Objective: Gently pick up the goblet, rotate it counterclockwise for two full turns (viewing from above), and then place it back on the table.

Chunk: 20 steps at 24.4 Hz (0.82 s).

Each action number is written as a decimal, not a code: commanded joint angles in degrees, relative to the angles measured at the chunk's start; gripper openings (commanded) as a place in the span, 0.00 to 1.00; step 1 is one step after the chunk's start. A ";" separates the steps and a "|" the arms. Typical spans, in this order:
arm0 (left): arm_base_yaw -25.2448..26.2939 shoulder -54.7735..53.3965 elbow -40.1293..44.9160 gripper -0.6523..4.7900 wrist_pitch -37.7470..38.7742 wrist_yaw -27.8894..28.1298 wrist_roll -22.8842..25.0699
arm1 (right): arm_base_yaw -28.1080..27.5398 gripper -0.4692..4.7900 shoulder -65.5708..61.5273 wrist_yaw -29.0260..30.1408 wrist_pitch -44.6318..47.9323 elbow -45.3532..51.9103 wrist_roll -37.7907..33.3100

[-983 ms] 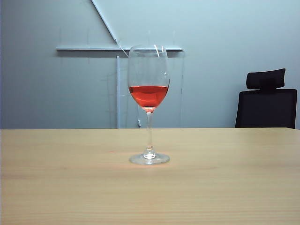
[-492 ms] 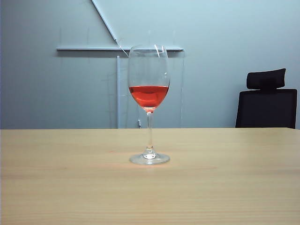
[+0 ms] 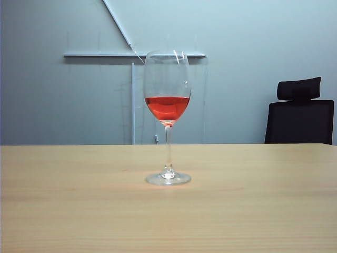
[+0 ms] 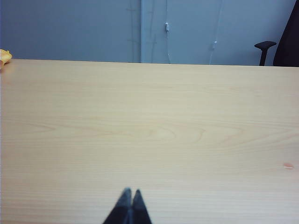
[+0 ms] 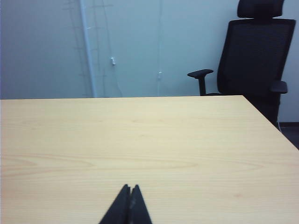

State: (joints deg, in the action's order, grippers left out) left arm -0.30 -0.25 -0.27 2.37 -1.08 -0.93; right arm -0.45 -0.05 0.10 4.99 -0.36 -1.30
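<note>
Goblet [image 3: 167, 118] stands upright mid-table [image 3: 253, 211], red liquid in its bowl, untouched, while the left tool [image 4: 128, 192] and right tool [image 5: 129, 187] hover low over bare wood, both pressed together, holding nothing.

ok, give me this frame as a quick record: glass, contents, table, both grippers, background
goblet: clear stemmed goblet, upright, foot flat on the table, untouched
contents: red liquid filling the lower part of the bowl, surface level
table: light-wood table
left gripper: left gripper shut, low over bare tabletop, goblet not in its wrist view
right gripper: right gripper shut, low over bare tabletop, holding nothing
background: black office chair behind the far right table edge; grey wall
</note>
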 commanded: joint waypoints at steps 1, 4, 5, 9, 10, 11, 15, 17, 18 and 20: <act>-0.04 -0.09 -0.24 0.11 -0.72 -0.22 0.09 | -0.63 0.09 0.09 1.09 0.83 -0.17 -0.04; -0.04 -0.09 -0.24 0.11 -0.72 -0.22 0.07 | -0.61 0.09 0.09 1.09 0.42 0.33 0.11; -0.04 -0.09 -0.24 0.11 -0.72 -0.22 0.07 | -0.61 0.09 0.09 1.09 -0.09 0.33 0.11; -0.04 -0.09 -0.24 0.11 -0.72 -0.22 0.07 | -0.61 0.09 0.09 1.11 -0.90 0.31 0.07; -0.04 -0.09 -0.24 0.11 -0.72 -0.22 0.07 | -0.61 0.09 0.09 1.14 -0.85 0.31 0.04; -0.02 -0.09 -0.24 0.11 -0.72 -0.22 0.07 | -0.61 0.09 0.09 1.14 -0.85 0.31 0.04; -0.04 -0.09 -0.24 0.11 -0.72 -0.22 0.07 | -0.61 0.09 0.09 1.11 -0.87 0.31 0.07; -0.04 -0.09 -0.24 0.11 -0.72 -0.22 0.07 | -0.61 0.09 0.09 1.14 -0.90 0.31 0.04; -0.04 -0.09 -0.24 0.11 -0.72 -0.22 0.07 | -0.61 0.09 0.09 1.14 -0.90 0.31 0.04; -0.04 -0.09 -0.24 0.11 -0.72 -0.22 0.07 | -0.61 0.09 0.09 1.14 -0.90 0.31 0.04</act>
State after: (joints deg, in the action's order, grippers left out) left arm -0.30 -0.25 -0.30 2.35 -1.06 -0.91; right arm -1.13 -0.05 1.13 3.07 -0.30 -1.26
